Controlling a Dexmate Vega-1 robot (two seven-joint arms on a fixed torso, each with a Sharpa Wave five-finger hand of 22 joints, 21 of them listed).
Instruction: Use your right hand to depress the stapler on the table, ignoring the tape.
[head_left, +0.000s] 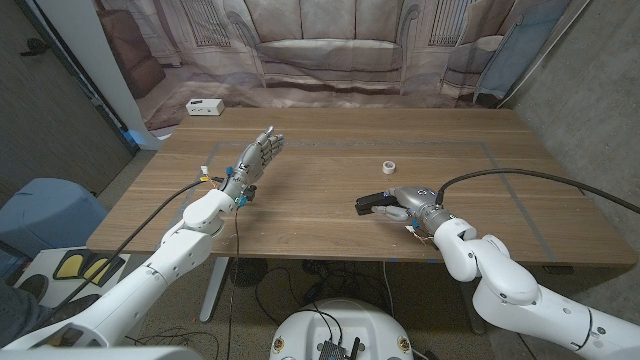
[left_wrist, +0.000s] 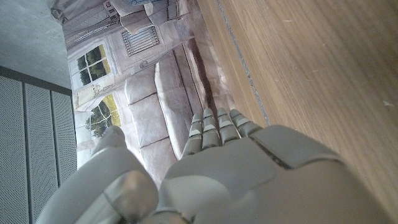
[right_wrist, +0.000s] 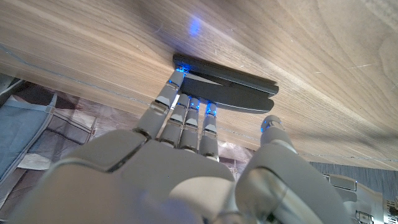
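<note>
A black stapler (head_left: 368, 205) lies on the wooden table (head_left: 320, 230) near its front edge, right of the middle. In the right wrist view the stapler (right_wrist: 231, 87) is a long dark bar. My right hand (head_left: 403, 203) reaches over it from the right; its fingertips (right_wrist: 180, 73) touch the stapler's top, and the thumb stays off to one side. A small white tape roll (head_left: 389, 167) sits a little farther back. My left hand (head_left: 256, 158) is held over the table's left part with its fingers (left_wrist: 217, 127) stretched out, holding nothing.
A white box (head_left: 205, 106) sits on the table's far left corner. A blue seat (head_left: 45, 215) stands left of the table. A printed backdrop of a sofa (head_left: 330, 50) hangs behind. Black cables trail from both arms across the table edges.
</note>
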